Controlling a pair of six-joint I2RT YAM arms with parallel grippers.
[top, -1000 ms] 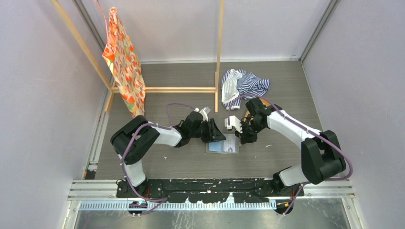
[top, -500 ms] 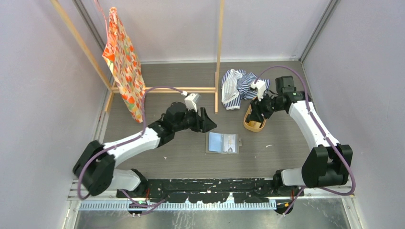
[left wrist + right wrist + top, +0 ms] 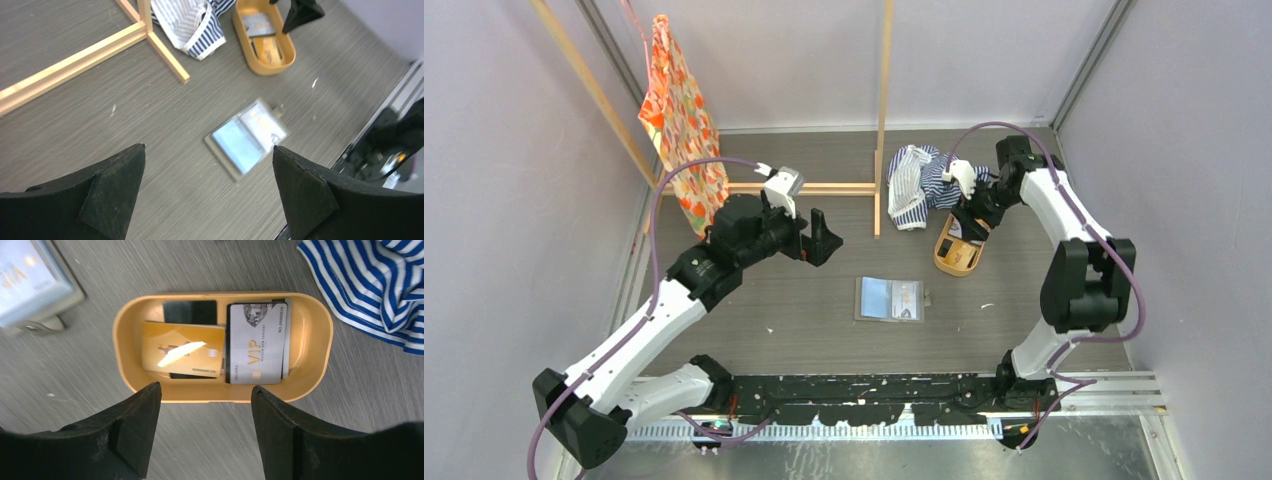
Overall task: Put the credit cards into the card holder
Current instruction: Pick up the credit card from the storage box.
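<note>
In tray (image 3: 320, 347): perhaps three credit cards (image 3: 257, 342); left tool (image 3: 207, 150), right tool (image 3: 205, 389) spread, empty.

Bare tabletop (image 3: 804, 330) rings the open card holder (image 3: 890, 299) on every side. Beyond it, the tray (image 3: 952, 271), striped cloth (image 3: 929, 180) and wooden frame (image 3: 849, 187) crowd the far side.

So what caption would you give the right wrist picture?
Open right gripper above the orange tray of gold, silver and black credit cards.
</note>
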